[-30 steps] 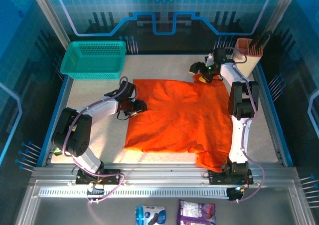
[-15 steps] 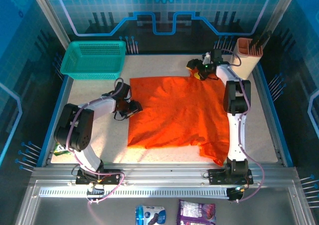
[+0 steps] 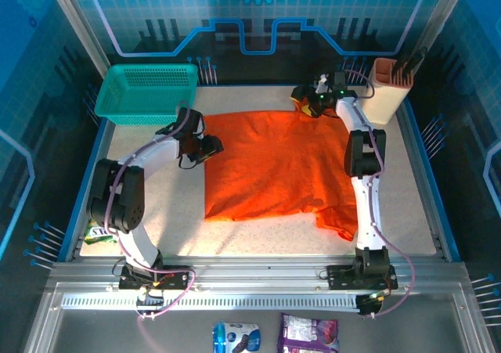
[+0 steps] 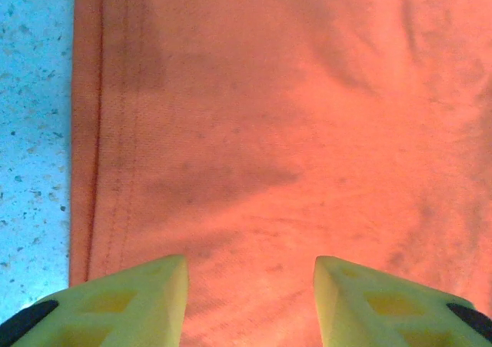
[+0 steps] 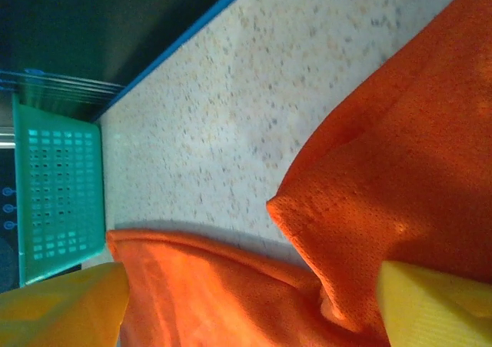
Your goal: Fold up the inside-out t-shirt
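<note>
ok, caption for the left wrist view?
Left pincer, open, over the orange t-shirt beside its stitched edge; speckled table at left.

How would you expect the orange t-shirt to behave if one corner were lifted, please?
Probably floppy: the t-shirt lies flat with soft wrinkles and bunches up at one edge. Likely light, as the cloth looks thin. Lifted, most would probably trail on the table.

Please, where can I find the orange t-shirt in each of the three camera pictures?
Top external: the t-shirt lies spread over the middle of the table.
Left wrist: the t-shirt covers most of the picture, with its hem at the left.
Right wrist: the t-shirt takes the right side and the bottom.
Shared landmark: the speckled table.
</note>
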### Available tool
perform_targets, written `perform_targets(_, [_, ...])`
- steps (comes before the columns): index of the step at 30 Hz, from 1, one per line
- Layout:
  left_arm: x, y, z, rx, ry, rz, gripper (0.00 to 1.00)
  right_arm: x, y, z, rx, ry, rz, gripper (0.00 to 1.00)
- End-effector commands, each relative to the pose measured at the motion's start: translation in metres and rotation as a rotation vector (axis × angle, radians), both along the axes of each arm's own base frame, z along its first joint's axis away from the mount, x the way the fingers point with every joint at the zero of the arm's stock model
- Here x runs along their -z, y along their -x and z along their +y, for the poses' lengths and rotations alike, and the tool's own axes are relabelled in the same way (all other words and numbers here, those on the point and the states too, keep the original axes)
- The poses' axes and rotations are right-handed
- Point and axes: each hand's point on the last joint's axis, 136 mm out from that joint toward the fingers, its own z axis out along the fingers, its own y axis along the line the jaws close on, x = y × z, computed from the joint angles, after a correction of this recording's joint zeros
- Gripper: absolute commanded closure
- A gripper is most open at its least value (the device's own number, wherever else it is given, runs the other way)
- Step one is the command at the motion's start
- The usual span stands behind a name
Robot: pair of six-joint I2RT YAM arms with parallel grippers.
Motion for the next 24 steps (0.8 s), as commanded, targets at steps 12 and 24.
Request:
perform_targets(12, [-0.064, 0.044, -0.055, 0.153, 0.089, -0.118, 0.52, -0.125, 0.149, -0.007, -0.079, 0.119, -0.075, 0.16])
perform_targets(24, [0.002, 0.080, -0.064, 0.191, 0.094, 0.027, 0.52, -0.030, 0.265, -0.062, 0.027, 0.192, 0.147, 0.15])
